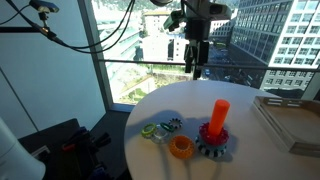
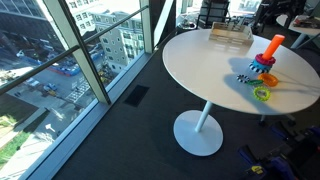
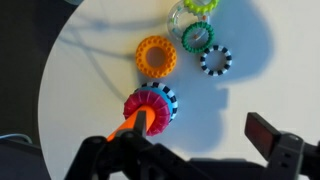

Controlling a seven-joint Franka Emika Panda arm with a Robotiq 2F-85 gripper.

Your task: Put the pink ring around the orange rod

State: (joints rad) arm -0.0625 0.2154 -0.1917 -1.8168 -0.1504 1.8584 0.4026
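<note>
Your fingers (image 1: 197, 66) hang spread and empty, high over the surface (image 1: 160, 105). The pink ring (image 3: 137, 99) already sits around the upright orange rod (image 3: 134, 124), down at its base, almost straight beneath them.

Claw (image 1: 196, 68) high, pointing straight down; jaws wide apart; empty.

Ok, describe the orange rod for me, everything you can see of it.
The orange rod is a bright orange cylinder with a rounded top; it looks like smooth plastic. It stands upright on the white round table, its foot set in a toothed round base. The pink ring lies around its lower end, resting on a blue ring. The gripper hangs above the table, apart from it.
</note>
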